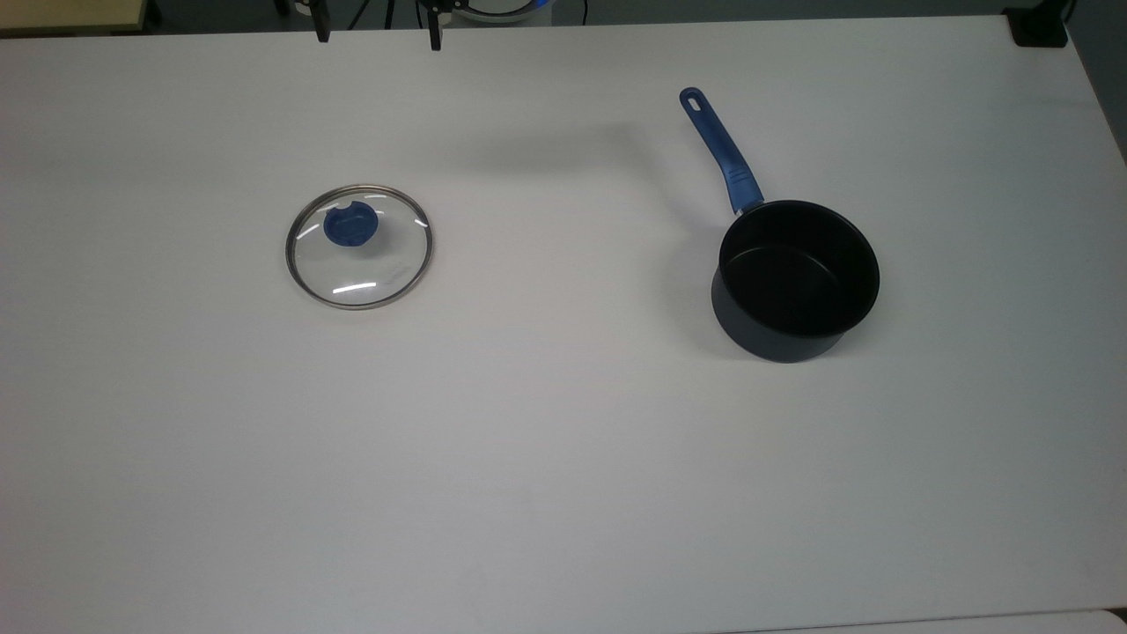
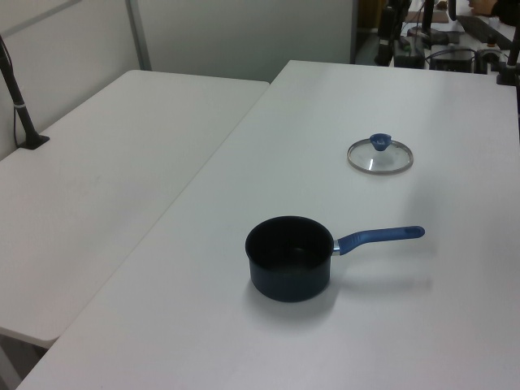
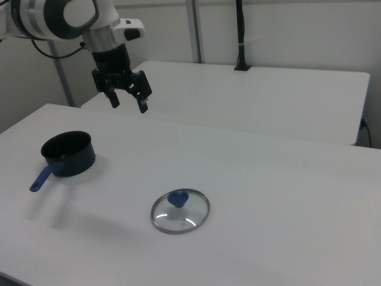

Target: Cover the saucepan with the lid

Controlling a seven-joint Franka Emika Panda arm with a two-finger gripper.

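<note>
Lying flat on the table [image 3: 286, 196], the lid [image 3: 180, 211], seemingly well below the spread-fingered, empty gripper [image 3: 127, 97].

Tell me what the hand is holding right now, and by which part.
Nothing. The hand hangs open in the air above the table, fingers spread and empty. The lid lies flat on the table, and the saucepan stands apart from it, uncovered.

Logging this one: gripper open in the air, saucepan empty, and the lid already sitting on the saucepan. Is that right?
Not quite. The lid is not on the saucepan; it lies flat on the table, well apart from it, as the top view shows. The rest holds: the saucepan is empty, and in the right view the gripper hangs in the air with its fingers open.
</note>
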